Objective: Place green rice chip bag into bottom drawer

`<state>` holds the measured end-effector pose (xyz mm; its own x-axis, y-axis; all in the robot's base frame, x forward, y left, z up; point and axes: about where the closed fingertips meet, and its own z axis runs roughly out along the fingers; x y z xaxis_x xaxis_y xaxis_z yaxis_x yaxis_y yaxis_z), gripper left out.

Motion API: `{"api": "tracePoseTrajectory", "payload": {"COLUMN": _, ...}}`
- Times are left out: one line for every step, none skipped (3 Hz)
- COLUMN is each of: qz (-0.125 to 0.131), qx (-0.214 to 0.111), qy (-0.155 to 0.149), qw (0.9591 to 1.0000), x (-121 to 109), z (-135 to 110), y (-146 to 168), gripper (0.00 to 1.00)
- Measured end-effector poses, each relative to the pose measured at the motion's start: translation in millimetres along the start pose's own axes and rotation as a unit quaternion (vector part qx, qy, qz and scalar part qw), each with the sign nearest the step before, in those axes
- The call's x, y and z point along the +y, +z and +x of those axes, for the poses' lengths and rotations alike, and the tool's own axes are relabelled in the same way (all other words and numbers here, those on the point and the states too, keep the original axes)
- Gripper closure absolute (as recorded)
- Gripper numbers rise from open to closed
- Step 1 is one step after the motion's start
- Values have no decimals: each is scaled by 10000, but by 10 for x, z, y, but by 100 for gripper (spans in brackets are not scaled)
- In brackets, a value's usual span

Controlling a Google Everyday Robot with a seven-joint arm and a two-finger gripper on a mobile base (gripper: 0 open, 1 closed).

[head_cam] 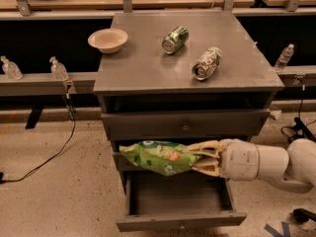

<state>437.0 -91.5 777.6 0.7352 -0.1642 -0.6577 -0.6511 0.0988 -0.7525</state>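
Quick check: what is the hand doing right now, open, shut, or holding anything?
One hand: shut on the green rice chip bag, holding it over the open bottom drawer.

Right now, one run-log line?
gripper: below top drawer, shut on green rice chip bag | bag: above open bottom drawer, not inside | place: pending

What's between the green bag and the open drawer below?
Only air, in the camera view: the gripper holds the green rice chip bag by its right end, above the bottom drawer.
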Motion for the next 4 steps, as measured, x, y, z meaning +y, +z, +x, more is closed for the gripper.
{"api": "tracePoseTrajectory", "payload": {"qz": 101, "qx": 220, "qy": 447, "qw": 9987, "x": 467, "z": 295, "y": -49, "gripper": 100}}
{"api": "tracePoseTrajectory", "payload": {"qz": 101, "qx": 220, "qy": 447, "qw": 9987, "x": 467, "z": 295, "y": -49, "gripper": 100}}
{"api": "tracePoseTrajectory", "payload": {"qz": -186, "qx": 373, "qy": 557, "qw": 9976, "x": 592, "z": 450, "y": -22, "gripper": 100}}
{"api": "tracePoseTrajectory", "payload": {"qz": -461, "qx": 676, "qy": 866, "qw": 9929, "x": 927, "z": 974, "y": -155, "gripper": 100}}
